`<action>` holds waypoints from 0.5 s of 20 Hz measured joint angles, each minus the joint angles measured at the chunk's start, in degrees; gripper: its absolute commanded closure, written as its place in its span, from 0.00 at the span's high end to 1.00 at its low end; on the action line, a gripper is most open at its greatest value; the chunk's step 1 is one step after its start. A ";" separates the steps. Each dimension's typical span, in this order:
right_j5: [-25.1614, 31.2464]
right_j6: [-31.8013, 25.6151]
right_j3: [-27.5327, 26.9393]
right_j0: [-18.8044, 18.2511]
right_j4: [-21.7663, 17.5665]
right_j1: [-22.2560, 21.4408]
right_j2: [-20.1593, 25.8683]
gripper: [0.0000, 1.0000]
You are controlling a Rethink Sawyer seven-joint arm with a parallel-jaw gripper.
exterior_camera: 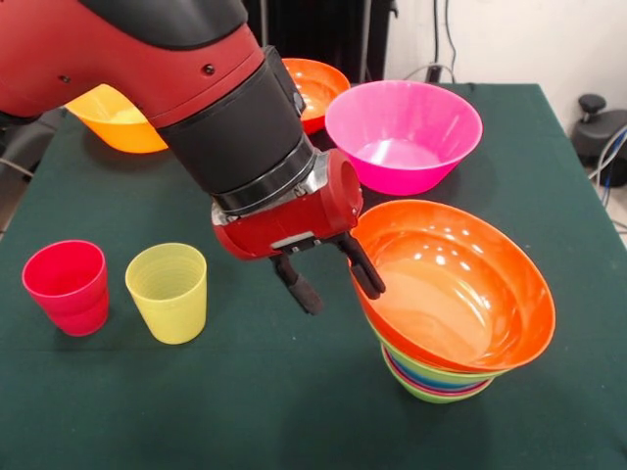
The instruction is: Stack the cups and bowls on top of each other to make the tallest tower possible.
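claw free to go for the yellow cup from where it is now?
Probably yes. The claw is open beside the tilted orange bowl topping the tower. The yellow cup stands upright, with bare table between. The red cup sits on its other side, apart.

A dark green table [549, 127] fills most of the view. Behind it stands a white wall [529, 39] with hanging cables [443, 39], beside a dark panel [323, 29].

We see bare desk [294, 411] in front of the hand [331, 282]. The tower [451, 304] touches its right finger [364, 269]; the yellow cup [168, 292] and red cup [68, 286] stand well off to the left, the pink bowl [404, 135] stands behind.
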 measured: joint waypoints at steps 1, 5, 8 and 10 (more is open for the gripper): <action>-0.02 0.00 0.06 -0.10 -0.04 -0.01 0.01 1.00; -0.01 0.00 1.15 -1.26 -0.29 -0.14 0.00 1.00; -0.01 0.00 2.08 -2.29 -0.52 -0.18 -0.01 1.00; -0.01 0.00 2.54 -2.80 -0.86 -0.20 -0.01 1.00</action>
